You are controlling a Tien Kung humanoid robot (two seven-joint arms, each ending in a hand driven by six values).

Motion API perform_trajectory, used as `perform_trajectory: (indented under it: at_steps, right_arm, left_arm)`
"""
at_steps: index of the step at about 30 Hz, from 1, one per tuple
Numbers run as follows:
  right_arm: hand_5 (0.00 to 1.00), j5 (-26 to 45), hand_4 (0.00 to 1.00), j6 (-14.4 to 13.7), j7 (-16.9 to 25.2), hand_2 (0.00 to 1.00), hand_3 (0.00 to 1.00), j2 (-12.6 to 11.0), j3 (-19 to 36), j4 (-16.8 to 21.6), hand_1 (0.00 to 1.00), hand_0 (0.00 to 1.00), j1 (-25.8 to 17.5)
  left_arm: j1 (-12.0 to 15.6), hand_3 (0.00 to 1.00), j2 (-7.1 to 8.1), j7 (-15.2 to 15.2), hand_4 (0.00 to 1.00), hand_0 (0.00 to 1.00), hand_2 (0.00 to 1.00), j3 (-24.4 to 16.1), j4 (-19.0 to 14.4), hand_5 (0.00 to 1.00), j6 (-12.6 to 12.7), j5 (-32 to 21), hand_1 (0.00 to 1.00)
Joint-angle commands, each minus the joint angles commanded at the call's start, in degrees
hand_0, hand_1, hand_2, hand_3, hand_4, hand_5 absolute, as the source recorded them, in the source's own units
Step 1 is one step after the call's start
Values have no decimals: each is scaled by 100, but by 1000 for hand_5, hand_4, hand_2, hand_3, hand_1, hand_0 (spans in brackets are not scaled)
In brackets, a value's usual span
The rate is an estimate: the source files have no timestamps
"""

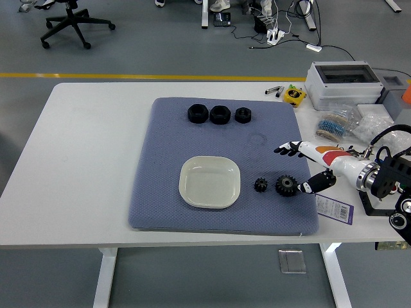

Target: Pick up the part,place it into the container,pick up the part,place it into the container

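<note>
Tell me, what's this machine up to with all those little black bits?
The robot's right hand reaches in from the right over a blue-grey mat, fingers spread and holding nothing, right beside the larger of two black gears. The smaller gear lies just left of it. A square white dish on the mat is empty, so no part has gone in yet. Three black nuts sit in a row at the mat's far edge. The left arm is out of view.

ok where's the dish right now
In the head view the dish sits empty on the blue mat, near its front middle, left of the two gears, the small one nearest.
</note>
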Motion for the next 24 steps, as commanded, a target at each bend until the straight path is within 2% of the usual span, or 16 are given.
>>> perform_trajectory:
  at_steps: [6,15,24]
  right_arm:
    - [3,-399,882,201,-215,791,856,97,-420,-163,750,763,334]
    - [11,-642,885,317,-279,792,846,293,-986,-590,749,760,724]
    - [29,-697,885,209,-214,774,828,451,-1276,-1088,719,730,944]
  left_arm:
    - [5,625,0,1,574,872,861,55,0,742,1,-58,834]
    - [3,625,0,-7,573,873,859,123,0,743,1,-139,834]
    - [-12,626,0,-17,573,873,860,173,0,743,-5,-197,835]
